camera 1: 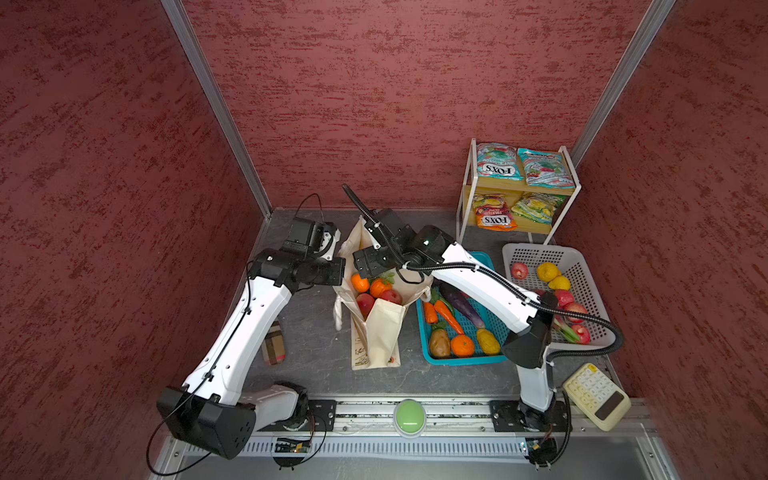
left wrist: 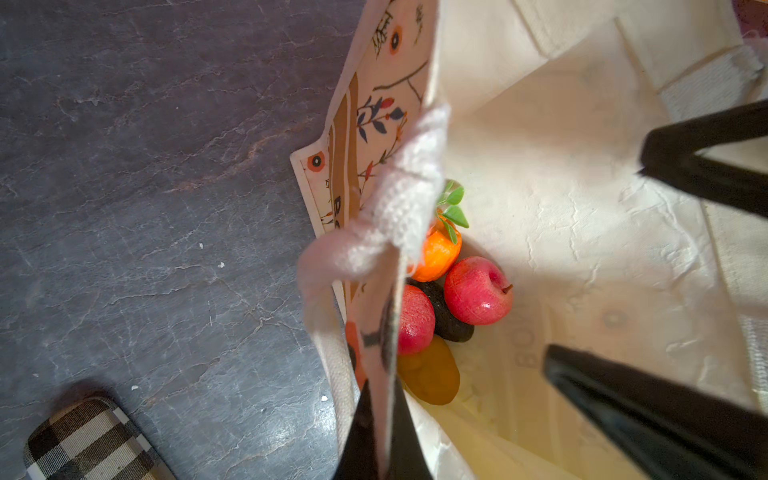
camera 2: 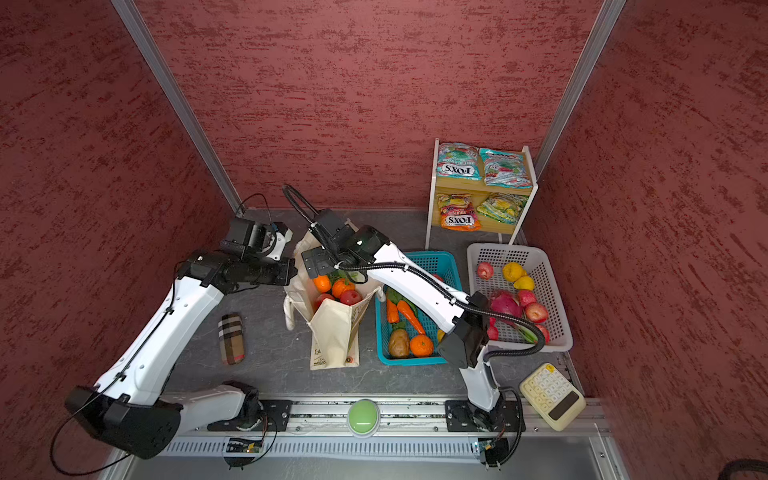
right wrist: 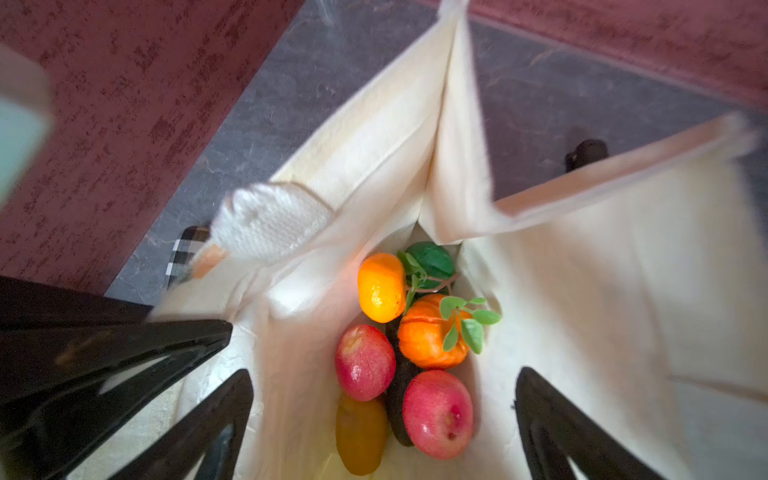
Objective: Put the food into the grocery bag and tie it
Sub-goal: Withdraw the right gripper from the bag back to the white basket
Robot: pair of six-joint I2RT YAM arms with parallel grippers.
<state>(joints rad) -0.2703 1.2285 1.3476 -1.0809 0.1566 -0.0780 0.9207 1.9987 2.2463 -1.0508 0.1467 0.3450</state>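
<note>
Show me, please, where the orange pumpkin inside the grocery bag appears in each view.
Top view: pumpkin in the open grocery bag, near centre.
Top view: pumpkin in the bag, left of centre.
Left wrist: pumpkin at mid-picture.
Right wrist: pumpkin in the lower middle of the picture.
Shared landmark: the red apple beside it.

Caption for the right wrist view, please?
Right gripper open over the grocery bag, apples and pumpkin inside.
</note>
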